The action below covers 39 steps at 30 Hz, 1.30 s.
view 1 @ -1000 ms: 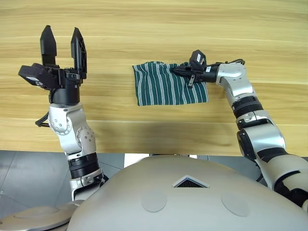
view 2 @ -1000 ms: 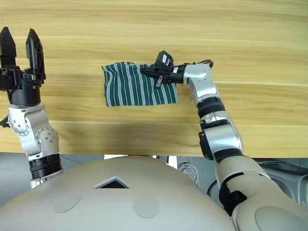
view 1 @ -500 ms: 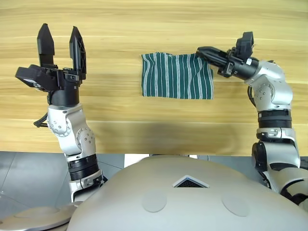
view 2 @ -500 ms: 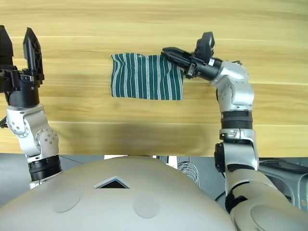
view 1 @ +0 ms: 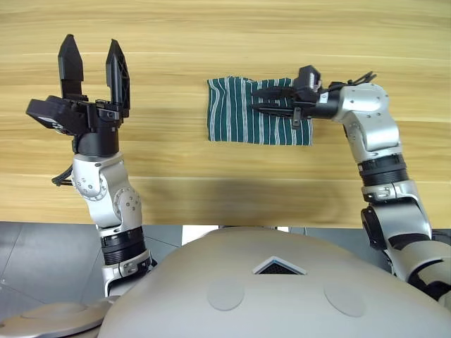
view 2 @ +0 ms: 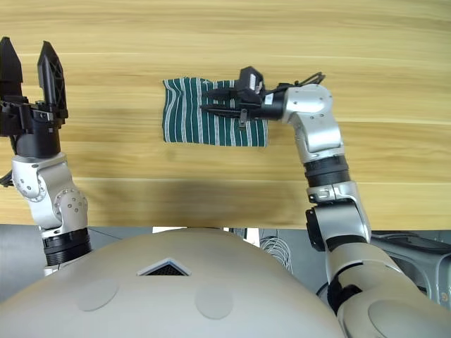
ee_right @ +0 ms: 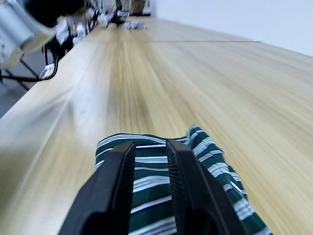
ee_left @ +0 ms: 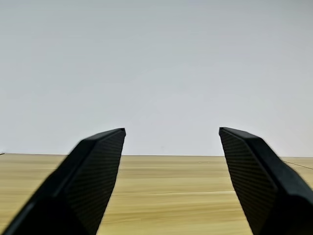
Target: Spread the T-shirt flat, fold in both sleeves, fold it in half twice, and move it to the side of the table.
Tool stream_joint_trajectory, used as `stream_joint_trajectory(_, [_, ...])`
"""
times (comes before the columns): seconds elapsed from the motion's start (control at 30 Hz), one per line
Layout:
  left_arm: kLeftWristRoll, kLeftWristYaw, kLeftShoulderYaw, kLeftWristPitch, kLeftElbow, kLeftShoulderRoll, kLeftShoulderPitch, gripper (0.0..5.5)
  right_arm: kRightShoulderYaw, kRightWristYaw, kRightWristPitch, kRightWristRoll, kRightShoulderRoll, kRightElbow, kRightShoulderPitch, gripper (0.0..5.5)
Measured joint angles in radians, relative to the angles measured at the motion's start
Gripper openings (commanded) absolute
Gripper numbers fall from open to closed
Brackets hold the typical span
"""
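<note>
Folded green-striped T-shirt (view 1: 229, 125) lies flat on wooden table (view 1: 211, 28), well in from near edge, R of centre; R gripper (view 1: 254, 99) low over it, fingers narrowly apart, holding nothing, prob. to slide it sideways; L gripper (view 1: 90, 46) raised clear, wide open, empty.

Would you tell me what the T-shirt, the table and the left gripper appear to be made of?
T-shirt: soft fabric, probably cotton knit; it folds and wrinkles, green with white stripes.
table: light wood or wood-look laminate, with plank grain.
left gripper: rigid matte black, likely plastic or composite, finely textured.
</note>
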Motion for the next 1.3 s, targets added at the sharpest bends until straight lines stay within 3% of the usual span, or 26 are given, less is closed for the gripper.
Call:
stream_joint_trajectory(0.17, [0.001, 0.002, -0.014, -0.003, -0.003, 0.0, 0.007, 3.44, 0.054, -0.123, -0.084, -0.142, 0.064, 0.208, -0.073, 1.17])
stream_joint_trajectory(0.43, [0.001, 0.008, -0.018, -0.006, -0.007, 0.0, 0.014, 3.44, 0.063, -0.155, -0.217, -0.189, 0.104, 0.574, -0.203, 1.17])
stream_joint_trajectory(0.6, [0.001, 0.012, -0.012, -0.013, -0.038, 0.002, 0.035, 3.44, -0.071, -0.272, -0.269, -0.15, 0.069, 0.815, -0.271, 1.17])
stream_joint_trajectory(0.73, [0.001, 0.027, -0.001, -0.019, -0.055, 0.003, 0.055, 3.44, -0.191, -0.366, -0.276, -0.108, -0.032, 0.934, -0.277, 1.17])
stream_joint_trajectory(0.93, [0.001, 0.03, 0.006, -0.023, -0.076, 0.004, 0.066, 3.44, -0.398, -0.656, -0.221, -0.055, -0.189, 1.033, -0.235, 1.17])
stream_joint_trajectory(1.13, [0.0, 0.029, 0.011, -0.024, -0.077, 0.007, 0.066, 3.44, -0.515, -0.862, -0.183, -0.046, -0.209, 1.043, -0.227, 1.17])
stream_joint_trajectory(1.3, [-0.002, 0.028, 0.017, -0.029, -0.077, 0.008, 0.067, 3.44, -0.572, -0.889, -0.205, -0.038, -0.203, 1.043, -0.213, 1.17])
